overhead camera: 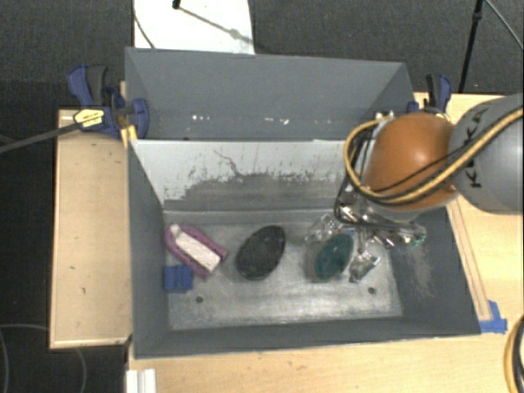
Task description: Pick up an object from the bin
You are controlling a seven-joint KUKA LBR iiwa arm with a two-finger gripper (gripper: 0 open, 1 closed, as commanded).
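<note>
Hovering tool (360, 257) beside teal oval (329, 260), bin's right wall (442, 278) near

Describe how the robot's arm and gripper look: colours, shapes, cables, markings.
The arm is a thick, rounded grey tube with dark lettering on its side, too cut off to read fully. At its wrist sits a smooth, dome-shaped orange cover. Yellow and black cables loop around that cover. Below it, the gripper is shiny bare metal, silvery and angular.
</note>
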